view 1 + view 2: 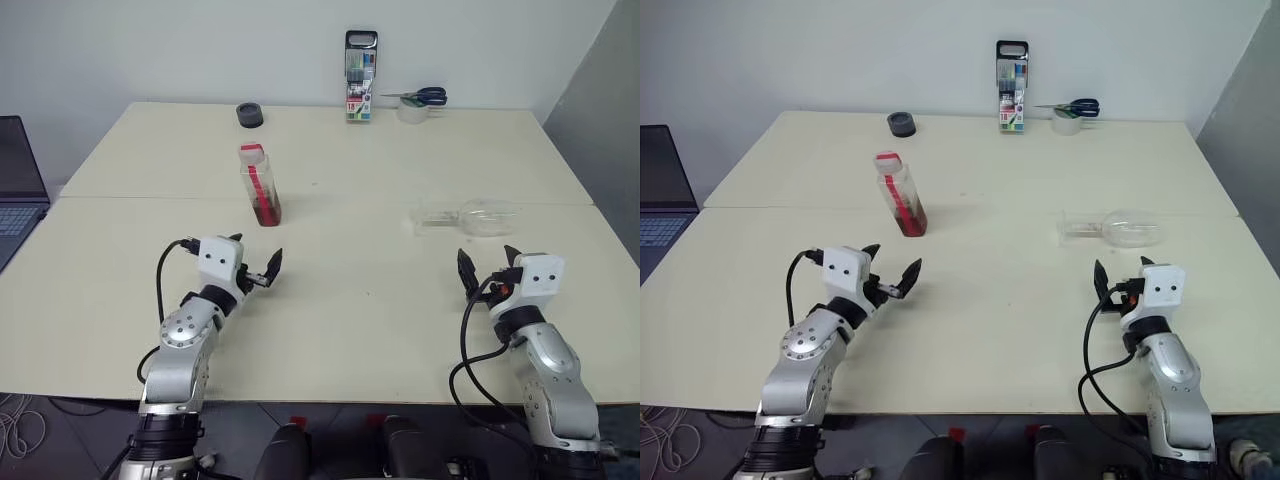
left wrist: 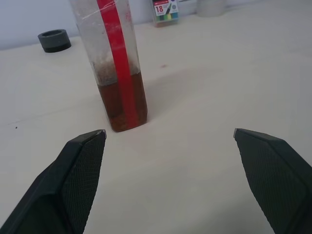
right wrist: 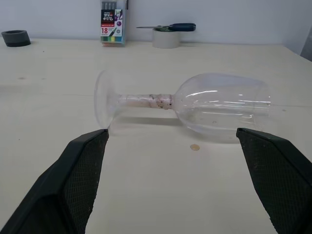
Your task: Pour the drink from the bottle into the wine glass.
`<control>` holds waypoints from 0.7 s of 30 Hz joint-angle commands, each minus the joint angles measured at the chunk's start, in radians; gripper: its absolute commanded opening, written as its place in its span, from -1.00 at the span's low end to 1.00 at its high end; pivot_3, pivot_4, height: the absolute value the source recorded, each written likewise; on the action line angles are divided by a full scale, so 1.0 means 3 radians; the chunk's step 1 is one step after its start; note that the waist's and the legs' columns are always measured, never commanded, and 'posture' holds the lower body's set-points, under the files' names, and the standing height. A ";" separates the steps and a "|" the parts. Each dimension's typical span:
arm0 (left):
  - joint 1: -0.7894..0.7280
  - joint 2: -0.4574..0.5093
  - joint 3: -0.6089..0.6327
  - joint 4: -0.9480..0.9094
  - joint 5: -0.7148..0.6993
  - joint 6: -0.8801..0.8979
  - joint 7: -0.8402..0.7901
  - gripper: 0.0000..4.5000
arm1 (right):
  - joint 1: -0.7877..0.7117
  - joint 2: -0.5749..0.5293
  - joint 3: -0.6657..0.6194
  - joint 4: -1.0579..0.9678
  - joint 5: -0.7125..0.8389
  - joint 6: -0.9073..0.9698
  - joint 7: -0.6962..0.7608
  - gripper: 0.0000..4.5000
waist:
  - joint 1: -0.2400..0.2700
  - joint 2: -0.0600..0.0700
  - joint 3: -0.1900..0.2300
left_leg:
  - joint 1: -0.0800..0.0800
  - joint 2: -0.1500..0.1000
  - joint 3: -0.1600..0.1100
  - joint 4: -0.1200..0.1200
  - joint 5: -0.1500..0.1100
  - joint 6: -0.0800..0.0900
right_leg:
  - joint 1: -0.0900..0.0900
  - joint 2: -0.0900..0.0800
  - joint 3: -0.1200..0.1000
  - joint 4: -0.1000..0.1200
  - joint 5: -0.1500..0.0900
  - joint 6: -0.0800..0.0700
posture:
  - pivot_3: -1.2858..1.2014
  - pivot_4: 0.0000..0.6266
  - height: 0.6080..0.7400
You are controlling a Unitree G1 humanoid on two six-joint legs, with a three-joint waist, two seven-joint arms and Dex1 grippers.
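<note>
The bottle is clear scuffed plastic. Right of it, the wine glass looks glossy. The table is matt and smooth.

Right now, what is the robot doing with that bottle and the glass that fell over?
Nothing is being held yet. The left gripper is open and waits just in front of the bottle, which stands upright with a little reddish-brown drink at the bottom. The right gripper is open too, facing the wine glass, which lies on its side on the table. The glass is empty, so no pouring has happened.
</note>
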 commanded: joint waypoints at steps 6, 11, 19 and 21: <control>-0.0047 0.0014 -0.0033 -0.0150 0.0036 -0.0063 0.0018 1.00 | -0.0033 -0.0038 -0.0056 -0.0159 0.0021 -0.0027 0.0003 1.00 | 0.0000 0.0000 0.0000 | 0.0000 0.0000 0.0000 0.0000 0.0000 0.0000 | 0.0000 0.0000 0.0000 0.0000 0.0000 0.0000 | 0.03 -0.52 1.00; -0.0085 0.0025 -0.0072 -0.0152 0.0050 0.0010 0.0017 1.00 | -0.0022 -0.0030 -0.0047 -0.0167 0.0023 -0.0029 0.0005 1.00 | 0.0000 0.0000 0.0000 | 0.0000 0.0000 0.0000 0.0000 0.0000 0.0000 | 0.0000 0.0000 0.0000 0.0000 0.0000 0.0000 | 0.03 -0.52 1.00; -0.0135 0.0028 -0.0087 -0.0146 0.0044 0.0111 0.0014 1.00 | -0.0021 -0.0034 -0.0018 -0.0177 0.0017 -0.0033 0.0026 1.00 | 0.0000 0.0000 0.0000 | 0.0000 0.0000 -0.0001 0.0000 0.0000 0.0000 | 0.0000 0.0000 0.0000 0.0001 0.0000 0.0000 | 0.03 -0.52 1.00; -0.0139 0.0013 -0.0086 -0.0153 0.0031 0.0154 0.0025 1.00 | -0.0021 -0.0029 -0.0006 -0.0181 0.0023 -0.0036 0.0037 1.00 | 0.0000 0.0000 0.0000 | 0.0000 0.0000 0.0000 0.0000 0.0000 0.0000 | 0.0000 0.0000 0.0000 0.0000 0.0000 0.0000 | 0.03 -0.52 1.00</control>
